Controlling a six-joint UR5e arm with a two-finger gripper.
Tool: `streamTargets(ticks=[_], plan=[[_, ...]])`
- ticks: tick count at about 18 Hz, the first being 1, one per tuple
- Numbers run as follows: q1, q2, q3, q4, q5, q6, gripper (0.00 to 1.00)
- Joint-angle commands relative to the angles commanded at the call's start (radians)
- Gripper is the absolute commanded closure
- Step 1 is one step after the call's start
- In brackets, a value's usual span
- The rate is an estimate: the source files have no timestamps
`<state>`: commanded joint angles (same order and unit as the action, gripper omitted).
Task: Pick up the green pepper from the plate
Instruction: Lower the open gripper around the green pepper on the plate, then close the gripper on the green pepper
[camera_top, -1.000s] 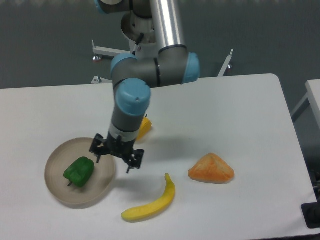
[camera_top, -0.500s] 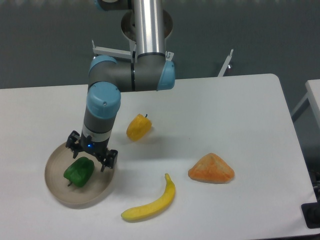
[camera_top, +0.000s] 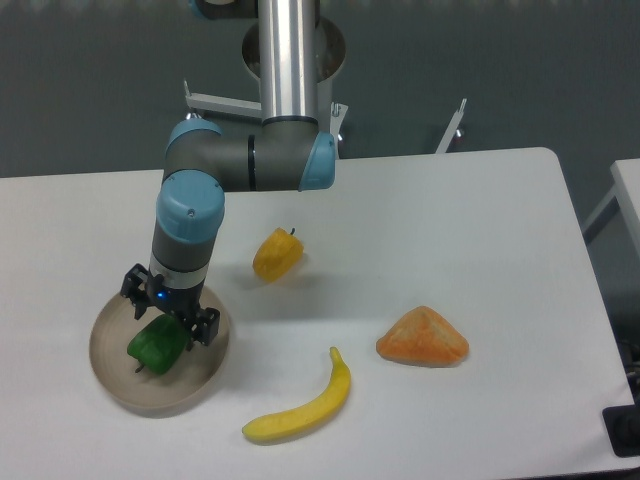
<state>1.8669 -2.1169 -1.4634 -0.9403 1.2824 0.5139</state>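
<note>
The green pepper (camera_top: 157, 344) is lying on the plate (camera_top: 118, 385), which is sitting near the desk's (camera_top: 480, 240) front-left corner. The gripper (camera_top: 168, 313) is hanging directly over the pepper with its fingers (camera_top: 207, 326) spread wide, one on either side of the upper body, gripping nothing yet.

The pepper is looking light, fairly stiff and glossy, so probably slippery; its lumpy sides are likely offering the best hold across the broad middle, not at the short stem, and the shallow plate may be sliding if pushed.

No brand, label or writing is showing legibly anywhere; only a small blue light is glowing on the gripper.
</note>
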Motion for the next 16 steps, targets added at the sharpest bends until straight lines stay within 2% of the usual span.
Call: streamTargets(ticks=[16], plan=[[-0.023, -0.026, 0.000, 0.005, 0.006, -0.009, 0.00]])
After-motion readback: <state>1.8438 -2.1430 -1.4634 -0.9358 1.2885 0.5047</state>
